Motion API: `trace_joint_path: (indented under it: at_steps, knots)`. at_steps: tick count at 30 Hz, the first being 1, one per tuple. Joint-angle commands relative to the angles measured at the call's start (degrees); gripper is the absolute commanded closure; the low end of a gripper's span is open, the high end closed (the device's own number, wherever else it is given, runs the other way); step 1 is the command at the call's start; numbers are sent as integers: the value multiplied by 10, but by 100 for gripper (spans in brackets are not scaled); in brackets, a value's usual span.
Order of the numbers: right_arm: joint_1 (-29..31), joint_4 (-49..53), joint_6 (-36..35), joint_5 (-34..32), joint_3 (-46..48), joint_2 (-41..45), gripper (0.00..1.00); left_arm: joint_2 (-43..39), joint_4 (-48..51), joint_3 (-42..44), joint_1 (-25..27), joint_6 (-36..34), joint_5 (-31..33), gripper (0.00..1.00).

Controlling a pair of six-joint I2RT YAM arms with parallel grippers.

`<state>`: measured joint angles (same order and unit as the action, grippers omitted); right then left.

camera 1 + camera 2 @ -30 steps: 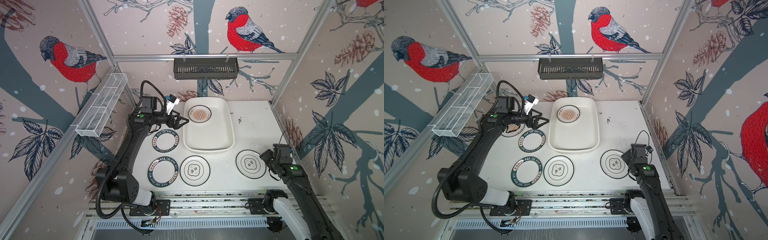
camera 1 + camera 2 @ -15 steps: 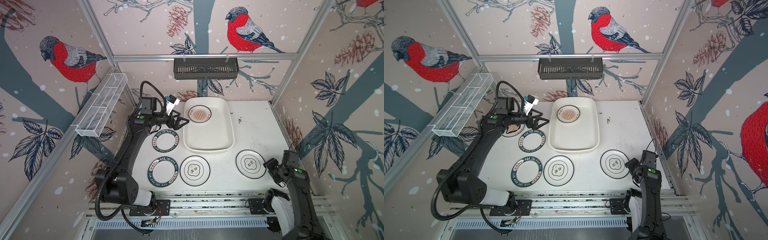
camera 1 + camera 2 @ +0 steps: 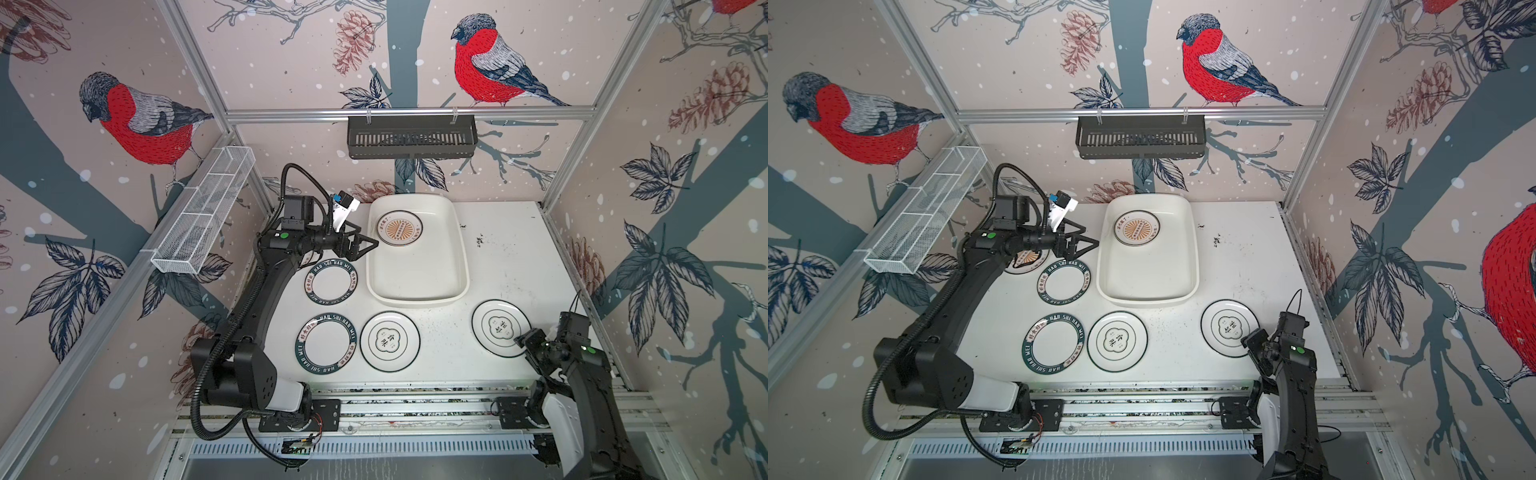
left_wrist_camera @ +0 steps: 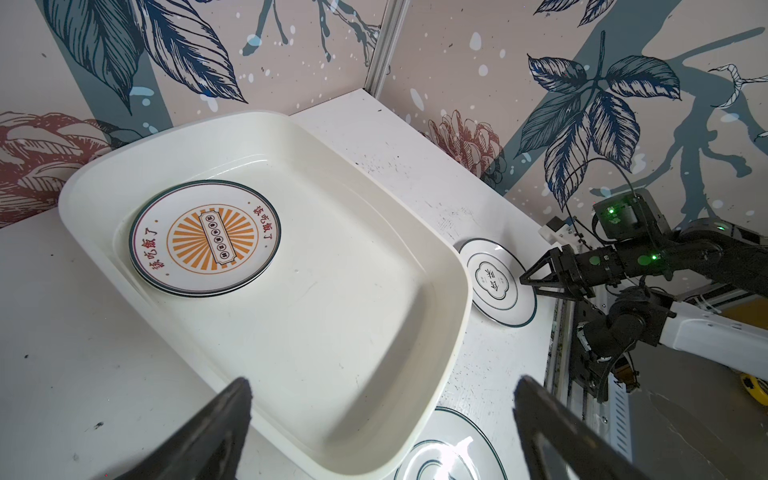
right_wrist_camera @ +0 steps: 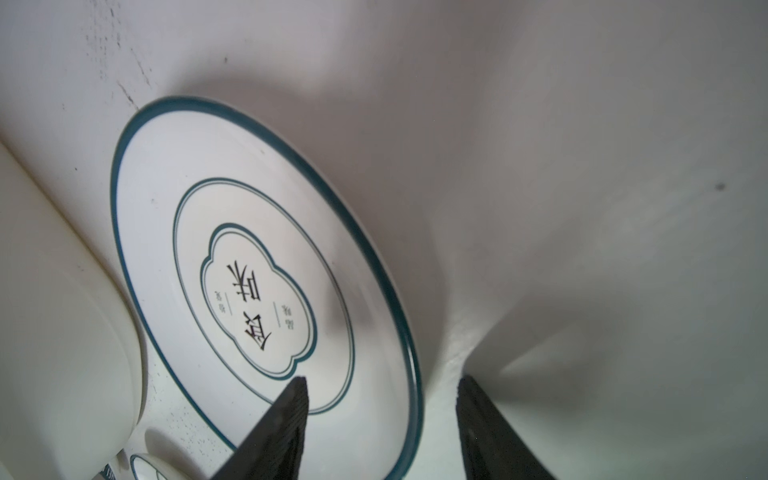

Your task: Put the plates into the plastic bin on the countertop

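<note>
Left gripper (image 3: 370,243): jaws wide apart, nothing in them. It hovers at the left rim of the bin (image 3: 456,253), upper centre in both top views. In the left wrist view its fingers (image 4: 226,424) sit either side of the bin's near rim.

The bin is in the upper middle of the countertop (image 3: 507,257). The top sunburst plate (image 3: 400,227) lies flat in the bin's upper left. The left wrist view shows a second rim under it, so it's a stack of two.

The third sunburst plate (image 3: 1026,262) is left of the bin, mostly hidden under the left arm (image 3: 963,291).

The upper lettered plate (image 3: 331,281) is just beside the bin's lower left corner. The lower lettered plate (image 3: 326,343) is directly below it in frame. The centre emblem plate (image 3: 390,341) is just beside that one, below the bin's lower edge.

The right emblem plate (image 3: 500,328) lies flat at the countertop's lower right, clear of the bin.

Right gripper (image 5: 382,377): jaws apart, low at that plate's lower right rim in both top views. In the right wrist view its fingers (image 5: 286,419) straddle the rim, one over the plate's inside and one outside over the countertop. There's no pinch on the rim. Can't tell if either finger touches the plate.
</note>
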<state>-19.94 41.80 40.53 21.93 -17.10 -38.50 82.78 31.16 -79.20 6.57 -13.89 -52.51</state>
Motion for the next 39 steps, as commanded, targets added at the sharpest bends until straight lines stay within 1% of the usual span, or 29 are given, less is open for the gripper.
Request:
trace_joint_path:
  at_steps: [1,9,15,23,31,39]
  knots:
    - [0,-28,16,41,17,11,44,3,-15,0,0,-3,-14,2]
    - [0,-75,52,85,67,53,54,8,-20,2,0,0,-13,2]
    - [0,-100,69,96,98,70,56,12,-30,9,1,8,-14,3]
    - [0,-141,94,110,128,74,62,10,-33,11,1,10,-14,2]
    - [1,-162,97,108,139,65,63,10,-33,12,2,11,-14,2]
    - [4,-199,86,113,136,11,63,10,-34,12,4,12,-14,2]
